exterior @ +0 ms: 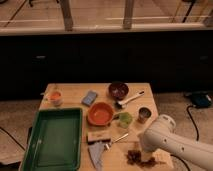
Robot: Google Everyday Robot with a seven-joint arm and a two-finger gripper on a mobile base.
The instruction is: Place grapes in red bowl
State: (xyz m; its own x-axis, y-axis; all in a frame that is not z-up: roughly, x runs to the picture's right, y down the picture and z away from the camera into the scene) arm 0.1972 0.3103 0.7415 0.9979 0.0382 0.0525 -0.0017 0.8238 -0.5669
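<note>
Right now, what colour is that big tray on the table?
Green tray, camera view; the gripper is over the grapes.

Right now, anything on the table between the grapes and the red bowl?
Mostly clear. The grapes lie at the near right table edge, with the claw right above them. The red bowl sits up and to the left. Only a spoon lies roughly along that line; it is flat, so a lifted carry should pass over.

Dim, softly blurred scene: warm overhead light falls on the wooden table, the dark cabinet front behind it sinks to near black, and the white arm shows brightest, shading the gripper low at the table's front right edge over the murky grapes
</note>
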